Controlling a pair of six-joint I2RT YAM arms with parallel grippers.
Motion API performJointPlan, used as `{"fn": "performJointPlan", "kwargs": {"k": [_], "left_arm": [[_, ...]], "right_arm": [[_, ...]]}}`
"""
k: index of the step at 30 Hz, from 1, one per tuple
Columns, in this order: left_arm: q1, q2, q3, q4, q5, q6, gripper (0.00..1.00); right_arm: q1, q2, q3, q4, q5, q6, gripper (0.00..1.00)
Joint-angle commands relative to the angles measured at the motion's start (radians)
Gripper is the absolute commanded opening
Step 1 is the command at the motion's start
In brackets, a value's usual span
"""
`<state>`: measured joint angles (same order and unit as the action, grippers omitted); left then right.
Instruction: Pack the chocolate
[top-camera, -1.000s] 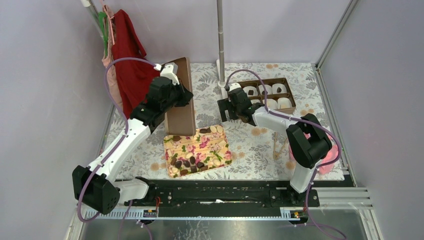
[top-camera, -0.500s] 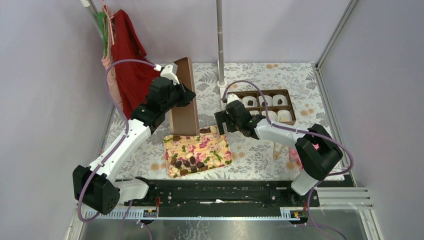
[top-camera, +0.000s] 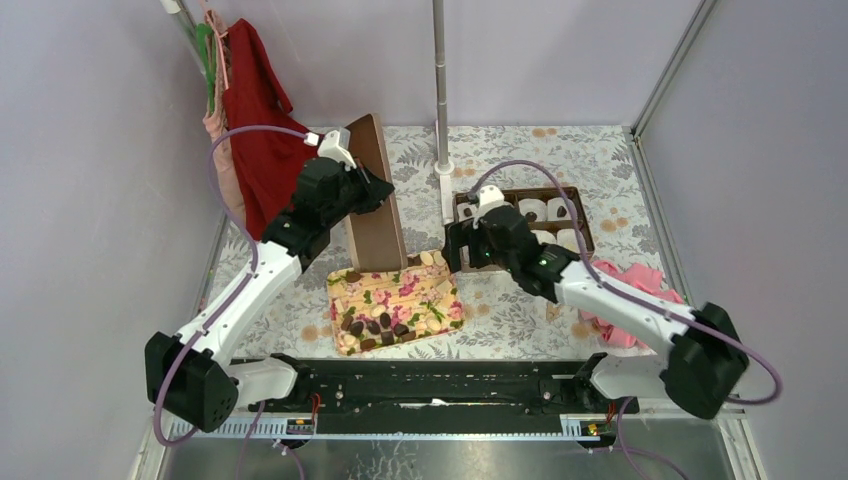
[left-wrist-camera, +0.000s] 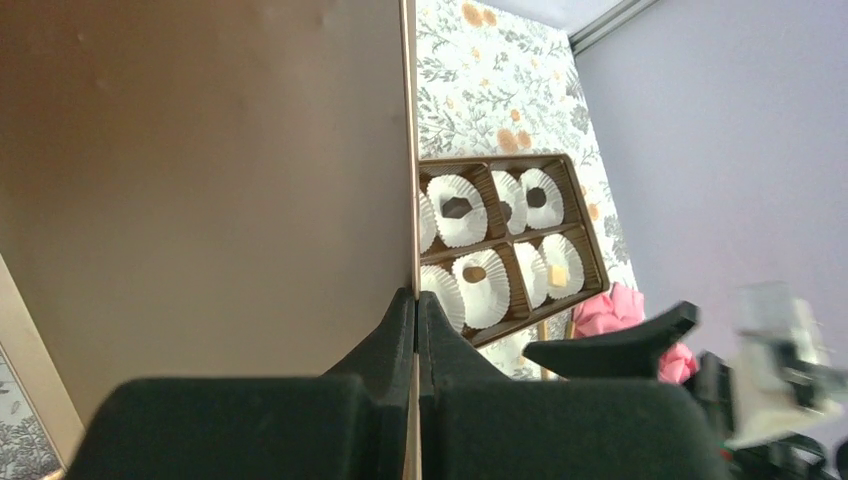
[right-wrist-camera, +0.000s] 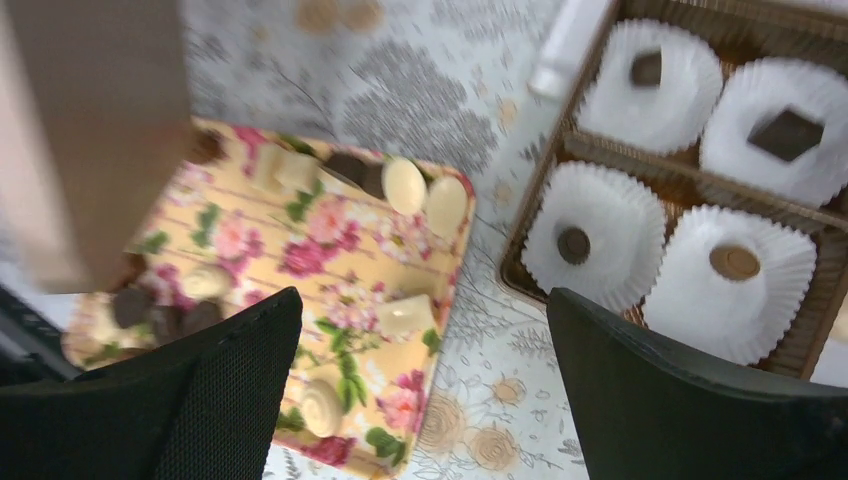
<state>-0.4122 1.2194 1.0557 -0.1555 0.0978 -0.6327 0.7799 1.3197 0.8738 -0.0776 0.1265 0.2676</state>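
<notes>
several dark chocolate pieces (top-camera: 372, 325) on floral tray (top-camera: 452, 300) lie left of and nearer than right gripper (right-wrist-camera: 420, 340), jaws apart, empty; left gripper (left-wrist-camera: 414, 310) clamped on box lid (left-wrist-camera: 200, 170).

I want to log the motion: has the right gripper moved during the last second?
Yes. The right gripper has come toward the near edge, away from the pole base, and now hangs open beside the far right corner of the floral tray.
</notes>
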Motion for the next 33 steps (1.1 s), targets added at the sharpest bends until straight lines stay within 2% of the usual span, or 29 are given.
{"fn": "performJointPlan", "kwargs": {"k": [1, 8, 14, 17, 23, 28, 31, 33], "left_arm": [[-0.014, -0.054, -0.007, 0.151, -0.066, -0.063, 0.0], [-0.066, -0.05, -0.005, 0.216, -0.153, -0.146, 0.0], [-0.129, -0.022, 0.034, 0.236, -0.237, -0.163, 0.0], [-0.151, -0.007, 0.049, 0.255, -0.266, -0.17, 0.0], [-0.186, 0.032, 0.097, 0.275, -0.283, -0.167, 0.0], [-0.206, 0.036, 0.106, 0.29, -0.29, -0.16, 0.0], [-0.211, 0.025, 0.1, 0.293, -0.293, -0.161, 0.0], [-0.212, 0.018, 0.094, 0.294, -0.289, -0.158, 0.0]], "right_arm": [[0.009, -0.152, -0.02, 0.137, -0.061, -0.026, 1.0], [0.009, -0.236, -0.032, 0.308, -0.18, -0.031, 1.0], [0.01, -0.14, 0.082, 0.29, -0.215, -0.034, 0.99], [0.01, -0.087, 0.12, 0.31, -0.239, -0.029, 0.94], [0.012, 0.019, 0.188, 0.273, -0.241, -0.056, 0.82], [0.012, 0.055, 0.212, 0.219, -0.208, -0.113, 0.67], [0.013, 0.065, 0.215, 0.197, -0.176, -0.162, 0.53], [0.012, 0.069, 0.214, 0.187, -0.162, -0.191, 0.38]]}}
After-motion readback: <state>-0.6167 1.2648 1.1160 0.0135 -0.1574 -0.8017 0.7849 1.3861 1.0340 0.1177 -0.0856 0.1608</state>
